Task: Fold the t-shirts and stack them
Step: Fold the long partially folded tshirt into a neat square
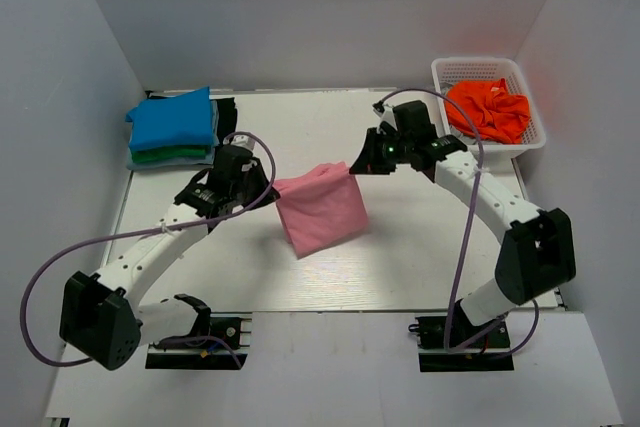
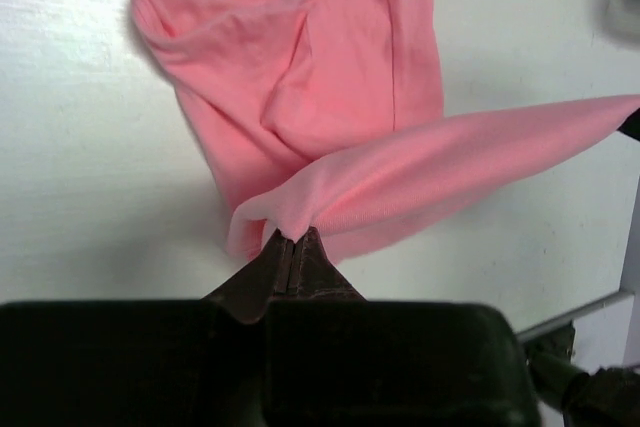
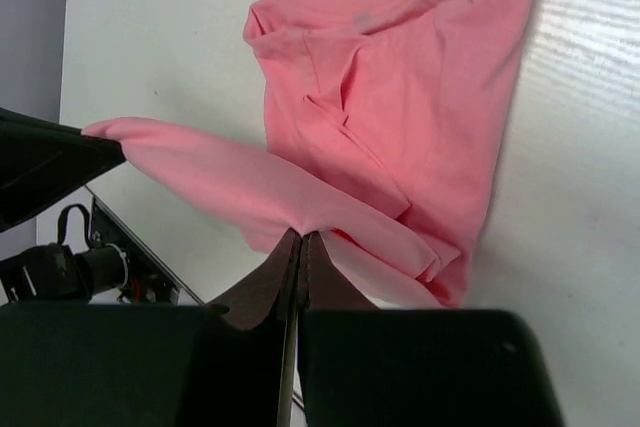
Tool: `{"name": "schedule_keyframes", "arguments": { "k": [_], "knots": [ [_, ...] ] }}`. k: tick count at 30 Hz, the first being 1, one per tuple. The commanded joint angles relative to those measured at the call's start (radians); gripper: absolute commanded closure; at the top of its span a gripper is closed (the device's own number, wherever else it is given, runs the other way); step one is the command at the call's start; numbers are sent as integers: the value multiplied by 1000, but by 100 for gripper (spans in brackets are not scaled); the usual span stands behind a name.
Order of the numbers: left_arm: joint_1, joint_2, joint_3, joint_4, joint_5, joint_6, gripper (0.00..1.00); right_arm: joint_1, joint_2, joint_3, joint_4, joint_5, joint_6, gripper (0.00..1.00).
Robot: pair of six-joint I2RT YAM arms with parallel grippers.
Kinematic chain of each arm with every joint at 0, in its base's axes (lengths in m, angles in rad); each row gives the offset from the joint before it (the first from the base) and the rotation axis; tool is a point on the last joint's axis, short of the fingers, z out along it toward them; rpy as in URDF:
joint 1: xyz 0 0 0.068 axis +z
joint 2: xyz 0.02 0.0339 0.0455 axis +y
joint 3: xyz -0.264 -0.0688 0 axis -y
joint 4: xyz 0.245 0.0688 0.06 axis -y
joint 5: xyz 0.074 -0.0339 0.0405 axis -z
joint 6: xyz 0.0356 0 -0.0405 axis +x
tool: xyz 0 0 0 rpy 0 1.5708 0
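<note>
Fabric of the light pink t-shirt (image 1: 322, 209) stretches between the left tool (image 2: 295, 247) and the right tool (image 3: 300, 244), each pinched fully closed on a top corner, the rest drooping onto the middle of the tabletop (image 1: 420, 257). The blue t-shirt (image 1: 172, 122) lies on the green t-shirt (image 1: 165, 156) at the far left; the orange t-shirt (image 1: 488, 109) sits in the basket (image 1: 480, 64).

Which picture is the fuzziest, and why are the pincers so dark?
Left wrist view: fuzziest, the pink shirt looks soft and the table glares white. Right wrist view: sharper. The left pincer and right pincer, close to their cameras, look nearly black. Top view: even light, clear.
</note>
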Motion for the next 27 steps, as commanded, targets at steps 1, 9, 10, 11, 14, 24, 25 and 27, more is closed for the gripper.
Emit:
{"name": "schedule_keyframes", "arguments": {
  "k": [1,9,10,11,14,24,25,27],
  "knots": [
    [19,51,40,65,-66,-13,100,-19,62,105,56,-16,-30,100],
    [65,173,94,124,-197,-26,100,-50,258,237,77,-45,-48,100],
    [65,189,106,136,-198,-26,100,-47,286,244,82,-53,-47,100],
    [78,206,106,145,-198,-26,100,-50,315,266,97,-50,-47,100],
    [113,302,146,170,-198,-26,100,-53,391,319,99,-53,-55,100],
    [193,563,359,174,-265,-89,37,-73,602,467,238,46,-76,51],
    [193,580,387,161,-276,-89,17,-71,611,482,242,77,-78,31],
    [204,611,445,150,-261,-55,0,-76,648,514,251,112,-104,10]
  ]
}}
